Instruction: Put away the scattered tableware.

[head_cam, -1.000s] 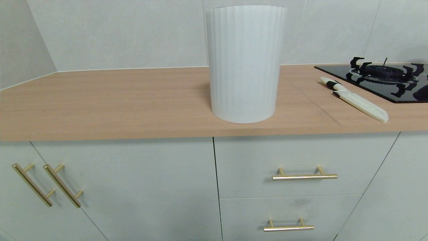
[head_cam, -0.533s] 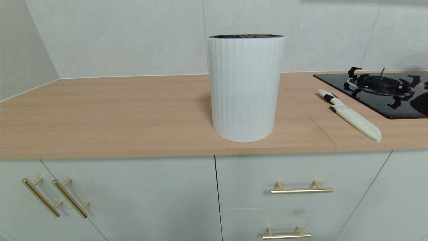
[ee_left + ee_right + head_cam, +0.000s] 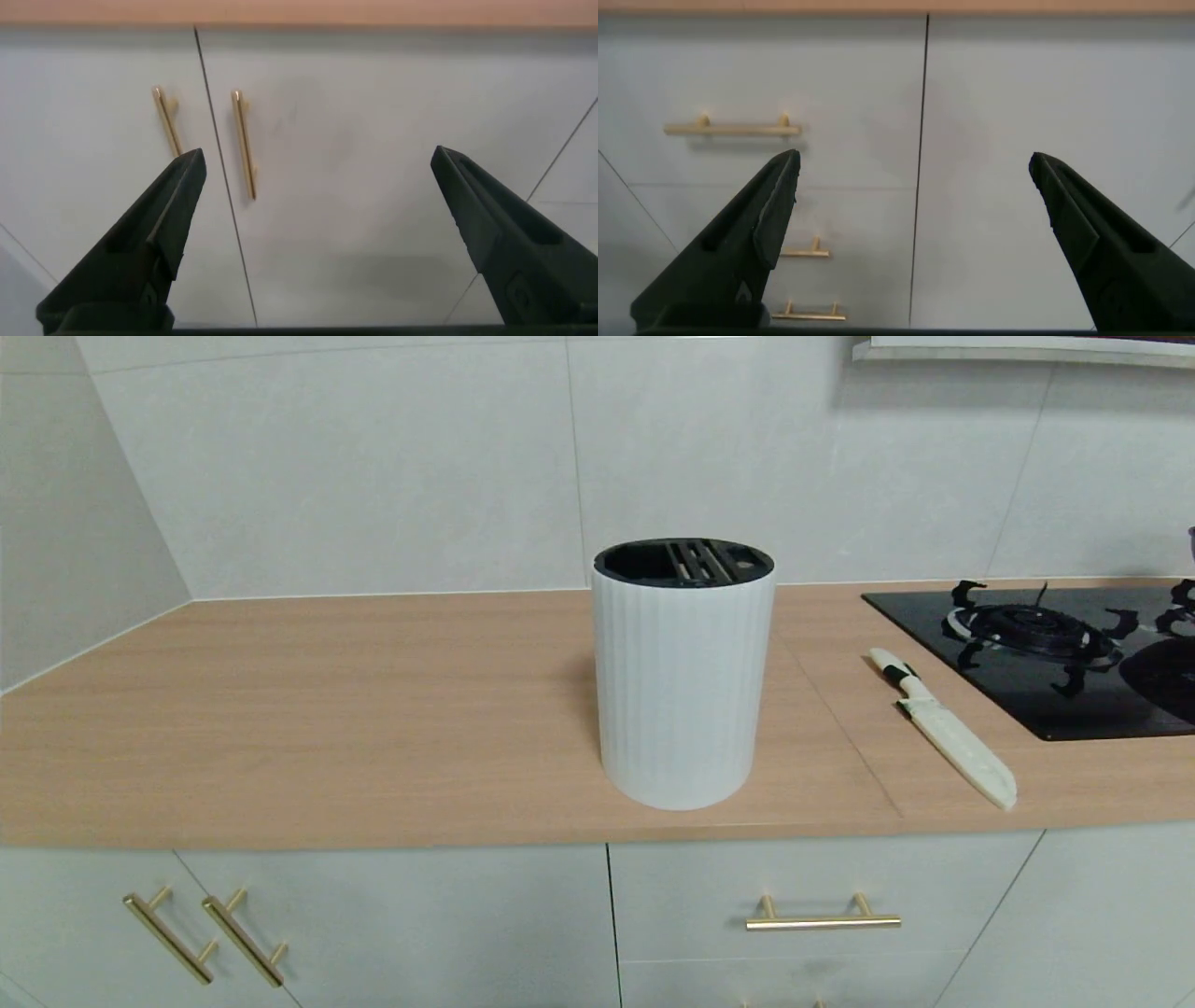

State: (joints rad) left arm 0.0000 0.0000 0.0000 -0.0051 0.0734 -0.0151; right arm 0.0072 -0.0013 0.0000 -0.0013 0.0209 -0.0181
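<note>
A cream-white knife with a black band on its handle [image 3: 941, 727] lies flat on the wooden counter [image 3: 327, 709], right of a tall white ribbed holder [image 3: 683, 681] whose black slotted top is visible. My left gripper [image 3: 318, 159] is open, below counter level, facing the white cabinet doors [image 3: 327, 187]. My right gripper [image 3: 915, 163] is also open, low in front of the drawer fronts [image 3: 785, 196]. Neither holds anything.
A black gas hob with burner grates [image 3: 1036, 644] sits at the counter's right end, just beyond the knife. Gold bar handles [image 3: 822, 921] are on the drawers and on the cabinet doors [image 3: 201, 938]. Tiled wall [image 3: 373, 467] runs behind; the counter's left half is bare wood.
The head camera has risen over the last second: the whole scene slid down in the picture and the holder's black top came into sight. The objects themselves have not moved.
</note>
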